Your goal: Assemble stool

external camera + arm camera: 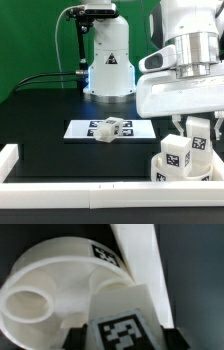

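My gripper [196, 128] is at the exterior view's right, shut on a short white tagged stool leg [198, 142] held upright just above the round white seat [167, 166]. In the wrist view the leg [122, 317] sits between my dark fingers [72, 337], tag facing the camera. The seat [60, 274] lies right behind it, with an open round socket [30, 301] and a tag on its rim. Another leg [110, 127] lies on the marker board [80, 128]. I cannot tell whether the held leg touches the seat.
The robot base [108, 65] stands at the back centre. A long white rail [60, 190] runs along the table's front and the exterior view's left edge. In the wrist view a long white rail [138, 258] runs close beside the seat.
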Robot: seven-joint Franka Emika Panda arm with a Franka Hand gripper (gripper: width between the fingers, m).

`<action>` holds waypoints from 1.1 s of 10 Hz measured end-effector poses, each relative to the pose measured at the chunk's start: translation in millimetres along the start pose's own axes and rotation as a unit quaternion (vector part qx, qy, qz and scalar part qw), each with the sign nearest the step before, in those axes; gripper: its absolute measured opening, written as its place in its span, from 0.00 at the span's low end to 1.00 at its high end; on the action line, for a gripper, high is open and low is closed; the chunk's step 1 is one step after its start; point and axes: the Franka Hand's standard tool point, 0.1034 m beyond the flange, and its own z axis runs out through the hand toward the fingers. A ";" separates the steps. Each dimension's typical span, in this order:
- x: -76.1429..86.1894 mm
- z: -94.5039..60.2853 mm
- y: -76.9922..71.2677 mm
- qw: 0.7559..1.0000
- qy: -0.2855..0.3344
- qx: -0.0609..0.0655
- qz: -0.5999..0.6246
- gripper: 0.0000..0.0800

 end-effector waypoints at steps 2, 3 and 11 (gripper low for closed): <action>-0.1 0.0 -0.1 1.000 0.000 0.000 -0.002 0.61; -0.1 0.0 -0.1 1.000 0.000 0.000 -0.003 0.77; 17.2 -28.4 15.4 0.965 -0.255 -0.059 0.002 0.81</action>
